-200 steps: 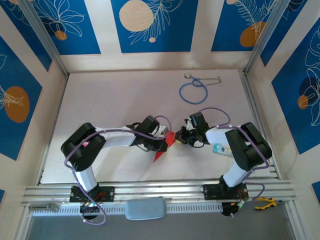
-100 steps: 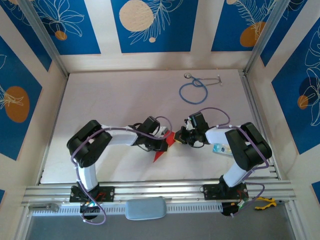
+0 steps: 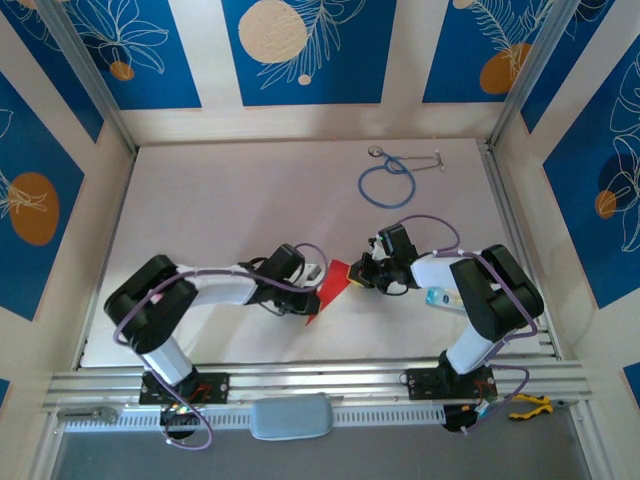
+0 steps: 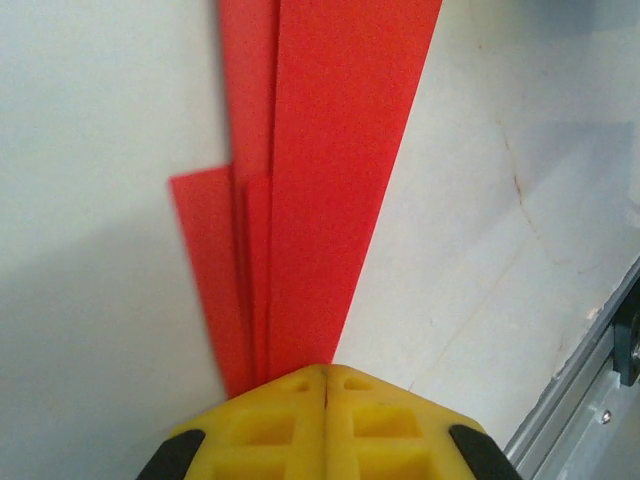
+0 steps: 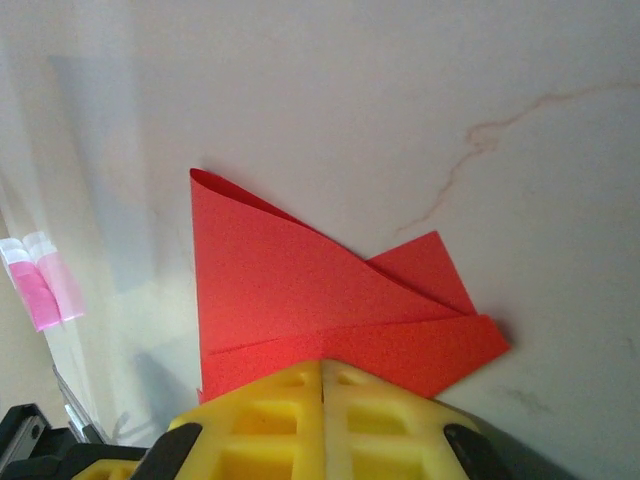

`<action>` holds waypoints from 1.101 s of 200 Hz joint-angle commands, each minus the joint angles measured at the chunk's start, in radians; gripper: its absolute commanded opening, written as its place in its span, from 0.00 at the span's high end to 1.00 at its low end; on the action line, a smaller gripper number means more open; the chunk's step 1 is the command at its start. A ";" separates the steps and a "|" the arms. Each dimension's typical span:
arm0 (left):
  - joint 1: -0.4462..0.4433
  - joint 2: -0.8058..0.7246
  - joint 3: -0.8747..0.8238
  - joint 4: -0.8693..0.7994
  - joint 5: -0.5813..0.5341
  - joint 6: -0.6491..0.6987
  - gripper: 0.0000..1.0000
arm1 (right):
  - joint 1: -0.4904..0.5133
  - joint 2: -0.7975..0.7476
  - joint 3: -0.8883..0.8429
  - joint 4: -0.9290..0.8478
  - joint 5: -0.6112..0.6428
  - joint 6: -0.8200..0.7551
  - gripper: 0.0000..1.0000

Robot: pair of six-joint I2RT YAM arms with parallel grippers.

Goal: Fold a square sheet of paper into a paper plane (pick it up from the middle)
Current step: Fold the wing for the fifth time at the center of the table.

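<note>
Dragged toward 8 o'clock, the left gripper (image 4: 325, 372), jaws shut, presses the paper plane (image 3: 333, 283) at the table's (image 3: 200, 200) 6 o'clock side while the closed right gripper (image 5: 322, 365) pins its 2 o'clock end; firm, even pressure should sharpen the crease.

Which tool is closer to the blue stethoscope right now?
Right. The right tool sits on the near side of the stethoscope, slightly left; the left tool lies further left and nearer the table's front edge.
</note>
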 commanded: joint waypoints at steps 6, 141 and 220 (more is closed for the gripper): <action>0.013 -0.072 -0.036 0.064 -0.056 -0.020 0.99 | -0.005 0.030 0.003 -0.083 0.034 -0.029 1.00; 0.133 -0.012 0.048 0.050 -0.073 -0.028 0.91 | 0.013 -0.072 0.090 -0.149 -0.032 -0.156 0.95; 0.180 0.004 0.035 0.038 0.043 0.024 0.79 | 0.025 -0.217 -0.036 -0.140 0.019 -0.066 0.79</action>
